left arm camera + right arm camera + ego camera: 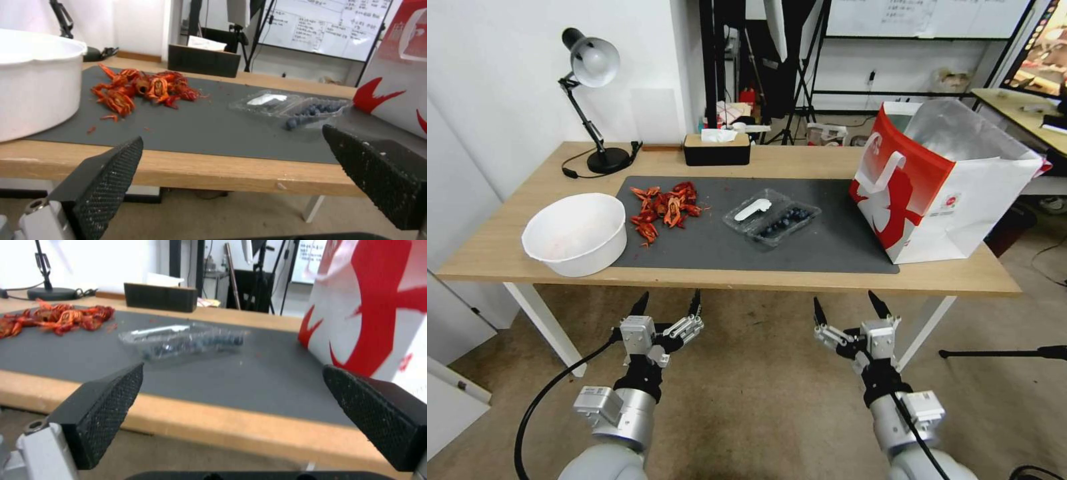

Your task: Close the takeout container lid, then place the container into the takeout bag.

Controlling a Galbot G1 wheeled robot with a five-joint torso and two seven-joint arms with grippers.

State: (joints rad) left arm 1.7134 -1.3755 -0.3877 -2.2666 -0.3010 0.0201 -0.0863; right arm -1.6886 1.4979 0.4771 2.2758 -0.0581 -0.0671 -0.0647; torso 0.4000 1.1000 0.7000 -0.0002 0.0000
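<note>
The wooden worktop (507, 247) has a big dark mat (800, 247) lying across its middle. The takeout bag (940, 187) stands at the right end of the worktop, partly on the mat's right edge, with its mouth open and shiny foil inside. A big white bowl (575, 233) sits near the front left corner, just touching the mat's left edge. A black lamp (594, 73) stands at the back left corner, and a black tissue box (717, 150) sits at the back edge, near the middle.

A pile of red crayfish shells (664, 207) lies on the left part of the mat. The container (784, 223) lies in the middle of the mat, open, with dark berries inside. The takeout container lid (754, 210) lies flat beside it, toward the shells, with a white label on it.

The left gripper (667, 307) hangs in front of the front edge of the worktop, its fingers spread wide and holding nothing. The right gripper (848, 307) hangs in front of the front edge too, also spread wide and holding nothing.
</note>
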